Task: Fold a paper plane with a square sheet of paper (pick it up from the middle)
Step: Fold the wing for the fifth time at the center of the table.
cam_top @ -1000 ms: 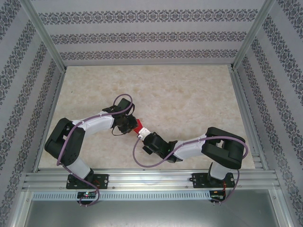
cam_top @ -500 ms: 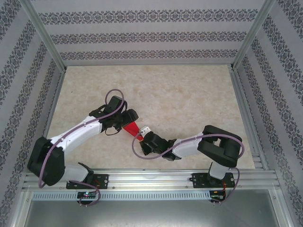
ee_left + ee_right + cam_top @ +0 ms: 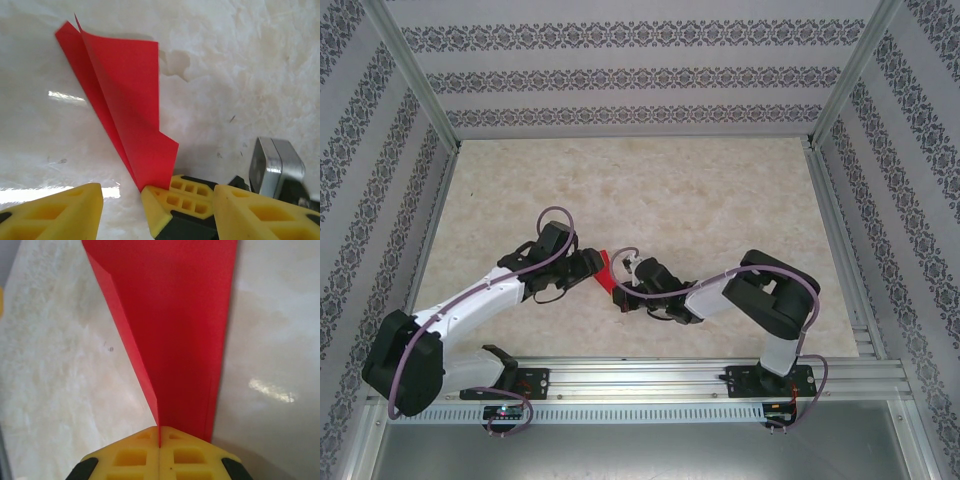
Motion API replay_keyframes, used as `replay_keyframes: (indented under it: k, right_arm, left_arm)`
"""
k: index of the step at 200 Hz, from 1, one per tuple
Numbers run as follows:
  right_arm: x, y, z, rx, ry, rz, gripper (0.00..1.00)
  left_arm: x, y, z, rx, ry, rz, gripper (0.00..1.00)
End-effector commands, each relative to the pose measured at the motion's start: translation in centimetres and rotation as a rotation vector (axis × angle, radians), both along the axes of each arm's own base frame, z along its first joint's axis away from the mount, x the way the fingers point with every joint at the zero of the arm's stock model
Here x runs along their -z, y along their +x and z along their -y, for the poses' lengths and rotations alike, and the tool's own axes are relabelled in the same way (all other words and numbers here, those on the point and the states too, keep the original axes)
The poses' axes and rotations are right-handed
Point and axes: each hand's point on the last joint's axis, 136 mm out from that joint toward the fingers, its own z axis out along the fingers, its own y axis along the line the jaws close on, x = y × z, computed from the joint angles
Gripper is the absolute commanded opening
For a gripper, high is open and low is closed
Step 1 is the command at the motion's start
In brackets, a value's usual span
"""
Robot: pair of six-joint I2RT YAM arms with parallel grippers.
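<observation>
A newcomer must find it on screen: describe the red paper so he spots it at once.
On the pale marble-like table, look near the middle, slightly toward the front edge. There the shut right hand pinches the paper plane, a narrow creased dart. It alone is bright red; nearly everything around it is black, white, yellow or beige.

Bright even overhead light; white glare streaks on glossy table [image 3: 65, 95]; soft faint shadows; wrist views sharp.

Table [image 3: 720, 190]: pale beige marbled top, glossy, with glare patches. Aluminium rail [image 3: 640, 375] along near edge. Red paper plane [image 3: 606, 270] near centre; contact with the surface unclear.
</observation>
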Motion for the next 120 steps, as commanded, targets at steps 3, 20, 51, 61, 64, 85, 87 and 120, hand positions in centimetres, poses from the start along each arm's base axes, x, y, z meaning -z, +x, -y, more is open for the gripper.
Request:
replay_keyframes:
  k: [3,20,51,61,64,85,87,120]
  right_arm:
    - [-0.2,-0.1,-0.6,0.011,0.118,-0.125,0.00]
    - [-0.1,0.1,-0.4,0.027,0.147,-0.177,0.00]
    - [0.0,0.3,-0.3,0.038,0.167,-0.265,0.00]
    - [0.2,0.3,-0.2,0.040,0.160,-0.283,0.00]
    - [0.2,0.4,-0.2,0.040,0.162,-0.287,0.00]
    - [0.3,0.4,-0.2,0.041,0.163,-0.319,0.00]
    - [0.4,0.5,-0.1,0.043,0.159,-0.321,0.00]
    - [0.8,0.4,0.0,0.041,0.134,-0.337,0.00]
  left_arm:
    - [-1.4,1.2,1.4,0.040,-0.087,0.086,0.59]
    - [-1.3,1.3,1.7,0.052,-0.093,0.094,0.58]
    - [-1.3,1.6,2.2,0.077,-0.102,0.103,0.57]
    - [-1.2,1.8,2.4,0.080,-0.105,0.103,0.56]
    - [-1.2,1.8,2.5,0.082,-0.108,0.103,0.56]
    - [-1.0,2.2,3.1,0.086,-0.133,0.102,0.56]
    - [-1.0,2.3,3.2,0.087,-0.137,0.103,0.56]
    - [-1.4,3.4,4.2,0.081,-0.192,0.136,0.56]
